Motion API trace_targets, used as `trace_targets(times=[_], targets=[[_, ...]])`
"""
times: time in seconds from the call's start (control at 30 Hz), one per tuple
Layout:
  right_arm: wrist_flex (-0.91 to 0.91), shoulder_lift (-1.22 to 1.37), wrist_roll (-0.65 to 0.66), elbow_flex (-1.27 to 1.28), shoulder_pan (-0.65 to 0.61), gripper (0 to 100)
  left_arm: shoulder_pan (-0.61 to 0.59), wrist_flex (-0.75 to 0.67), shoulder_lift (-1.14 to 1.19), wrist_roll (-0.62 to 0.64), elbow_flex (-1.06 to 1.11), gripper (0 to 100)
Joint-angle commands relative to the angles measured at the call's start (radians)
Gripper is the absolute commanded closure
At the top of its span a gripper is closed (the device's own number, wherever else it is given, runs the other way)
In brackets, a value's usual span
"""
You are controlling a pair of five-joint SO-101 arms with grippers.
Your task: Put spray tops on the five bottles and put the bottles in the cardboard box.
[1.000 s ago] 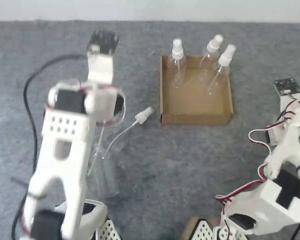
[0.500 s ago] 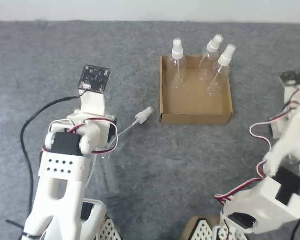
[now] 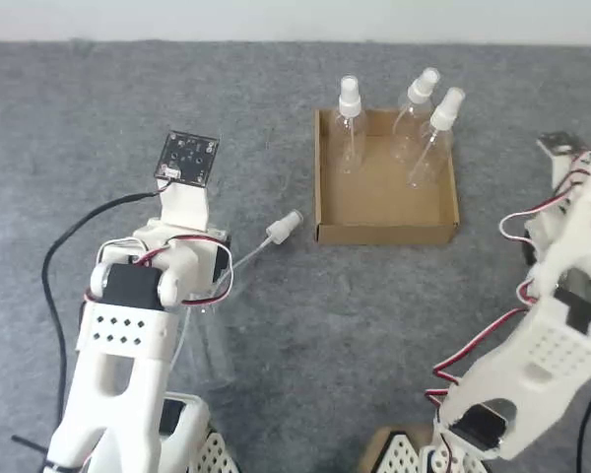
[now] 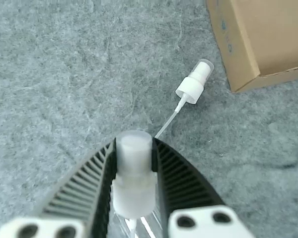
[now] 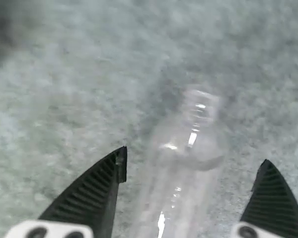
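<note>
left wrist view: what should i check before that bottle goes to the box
1. left gripper shut on the bottle: not ok; it holds a spray top.
2. white top fully seated on the bottle: cannot tell.
3. room in the cardboard box: ok; three capped bottles stand at its far side, and the near part is bare.
4. loose spray top apart from the gripper: ok; it lies on the carpet near the box corner.
5. right gripper away from the box: ok; it is open above an uncapped bottle.
</note>
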Motion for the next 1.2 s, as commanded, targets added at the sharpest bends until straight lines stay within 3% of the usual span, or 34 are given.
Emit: trace_targets(times=[0.0,0.13,0.37,0.6,0.73,0.93,1.17], targets=[[0.01,0.035,-0.011,-0.109,0.031,69.7,-0.005,-0.029,-0.025,-0.002,0.002,99],[0.008,0.068,-0.012,-0.15,0.025,75.4,-0.005,-0.031,-0.025,-0.002,0.002,99],[0.008,0.108,-0.012,-0.175,0.012,75.7,-0.005,-0.029,-0.025,-0.002,0.002,99],[0.018,0.094,-0.012,-0.212,0.013,97.0,-0.009,-0.029,-0.031,-0.002,0.002,99],[0.051,0.008,-0.06,-0.285,0.004,99.3,-0.015,-0.031,-0.034,-0.008,-0.042,99],[0.157,-0.259,-0.207,-0.256,-0.151,99.3,-0.038,-0.025,-0.034,-0.005,-0.188,99],[-0.036,-0.644,-0.371,0.146,-0.41,99.3,-0.143,0.057,-0.034,0.043,-0.34,99]])
